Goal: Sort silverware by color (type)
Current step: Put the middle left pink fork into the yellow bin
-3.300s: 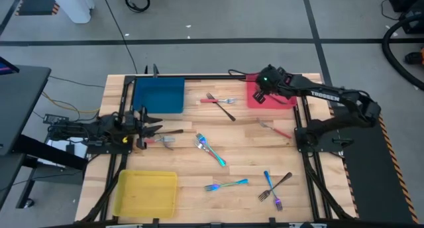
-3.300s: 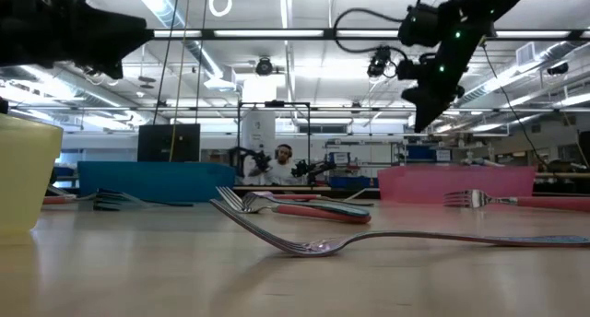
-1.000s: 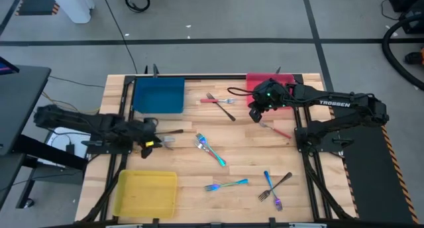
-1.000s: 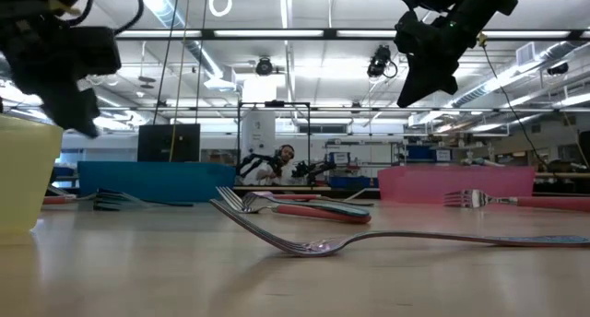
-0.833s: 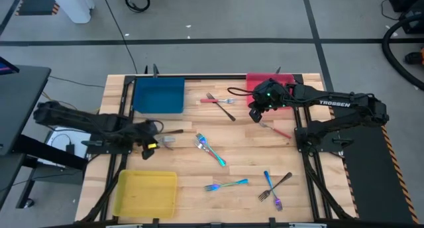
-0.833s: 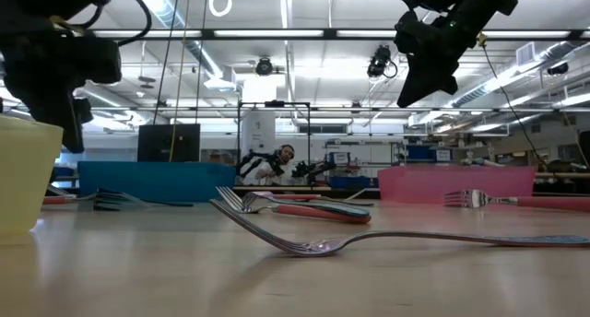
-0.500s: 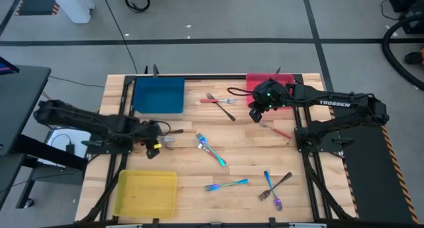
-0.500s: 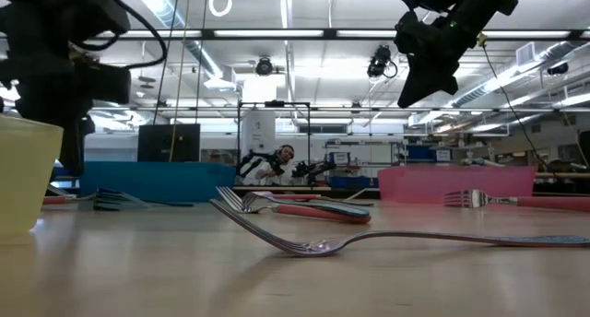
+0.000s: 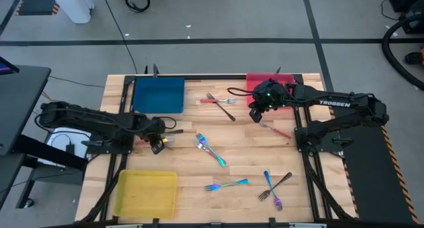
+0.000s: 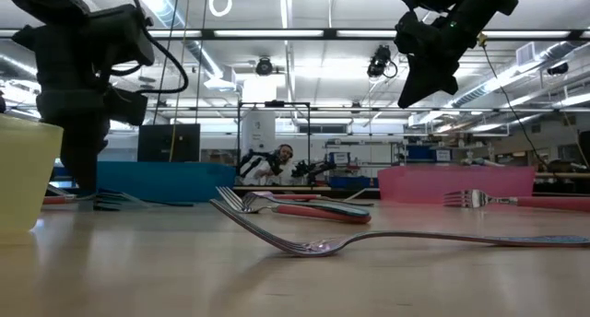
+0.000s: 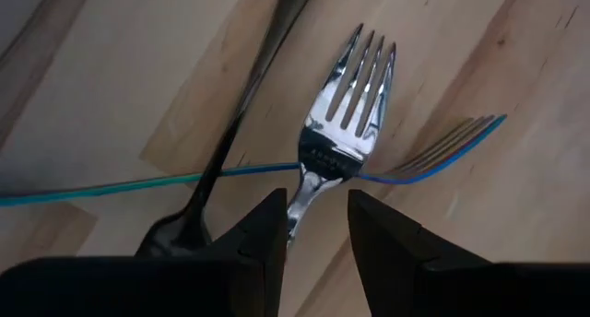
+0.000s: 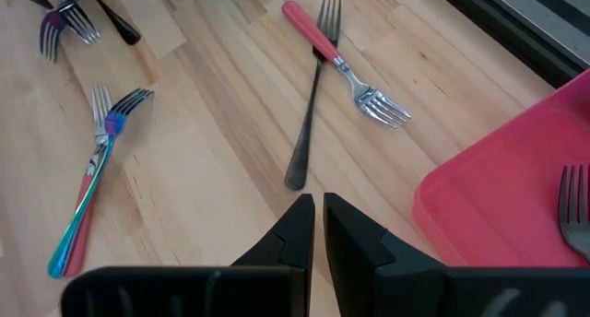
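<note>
The left gripper (image 11: pixel 313 234), parted and empty, straddles the neck of a silver-headed fork (image 11: pixel 346 123) lying flat just ahead of its fingertips. Thin, stiff and probably slippery, it looks best pinched across that narrow neck. The right gripper (image 12: pixel 318 211) hangs nearly closed, holding nothing.

**One word legible on my rig**

The only lettering I can read is "TROSSEN", printed in white capitals along the forearm of my right arm (image 9: pixel 329 103), seen from the high view. My left arm (image 9: pixel 93 122) shows no readable marking. The signs hanging in the room behind the table in the low view are too small for me to make out.
</note>
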`<action>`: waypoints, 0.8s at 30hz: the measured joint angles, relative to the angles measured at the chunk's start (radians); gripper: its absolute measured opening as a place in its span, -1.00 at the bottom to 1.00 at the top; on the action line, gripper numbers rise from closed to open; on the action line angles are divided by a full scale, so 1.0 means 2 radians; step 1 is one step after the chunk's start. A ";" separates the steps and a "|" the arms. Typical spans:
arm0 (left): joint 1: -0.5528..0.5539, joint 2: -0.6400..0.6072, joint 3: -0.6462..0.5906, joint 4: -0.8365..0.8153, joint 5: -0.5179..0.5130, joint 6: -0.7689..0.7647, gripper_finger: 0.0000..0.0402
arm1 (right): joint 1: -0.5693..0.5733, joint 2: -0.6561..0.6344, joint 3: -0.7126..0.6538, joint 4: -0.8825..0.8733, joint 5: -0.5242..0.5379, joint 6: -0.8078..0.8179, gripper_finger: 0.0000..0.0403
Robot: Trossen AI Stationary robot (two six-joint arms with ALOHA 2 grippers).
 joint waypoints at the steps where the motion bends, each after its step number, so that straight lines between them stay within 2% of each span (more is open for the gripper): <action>1: 0.000 0.006 0.000 0.001 0.000 0.002 -0.42 | 0.000 0.000 0.000 0.000 0.000 0.000 -0.82; 9: 0.000 0.056 0.002 0.005 -0.005 0.002 -0.42 | 0.000 0.000 0.000 -0.002 -0.001 0.000 -0.82; 16: -0.001 0.063 0.002 0.008 -0.005 -0.001 -0.44 | 0.009 0.000 0.000 -0.002 -0.001 0.000 -0.82; 19: -0.004 0.064 0.001 0.007 -0.008 -0.001 -0.54 | 0.016 0.000 0.000 -0.002 -0.001 0.000 -0.82; 24: -0.006 0.063 0.002 0.002 -0.010 -0.001 -0.86 | 0.026 0.000 0.000 -0.002 0.000 0.000 -0.82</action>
